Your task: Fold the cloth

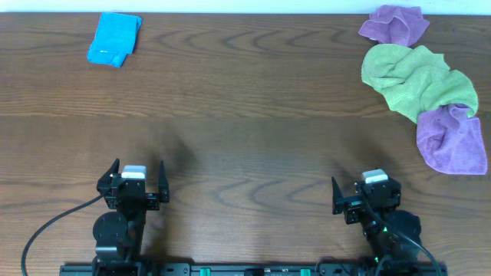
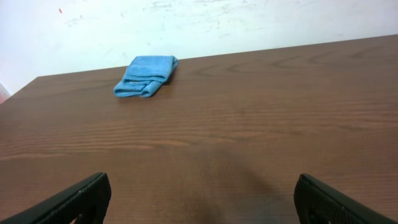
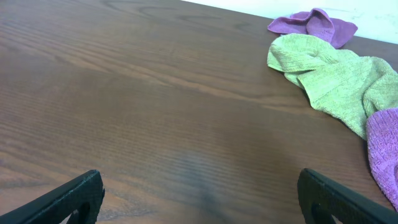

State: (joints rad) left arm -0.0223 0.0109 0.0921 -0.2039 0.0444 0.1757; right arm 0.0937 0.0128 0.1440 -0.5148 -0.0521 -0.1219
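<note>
Dark wood-grain table (image 1: 245, 115), white wall (image 2: 186, 25) behind the far edge. 4 cloths total: 1 lime-green, 2 purple, 1 sky-blue. Lime-green cloth (image 1: 414, 80) is crumpled at the far right. One purple cloth (image 1: 453, 142) touches its near end, the second purple cloth (image 1: 395, 24) touches its far end at the table edge. The cloth (image 1: 114, 38) for the task sits far left near the back edge, bunched into a compact rectangle, well apart from the other three. 2 arms at the near edge: left gripper (image 1: 139, 169) and right gripper (image 3: 199, 196) both spread wide, holding nothing. Bare tabletop lies between the grippers and all cloths.
</note>
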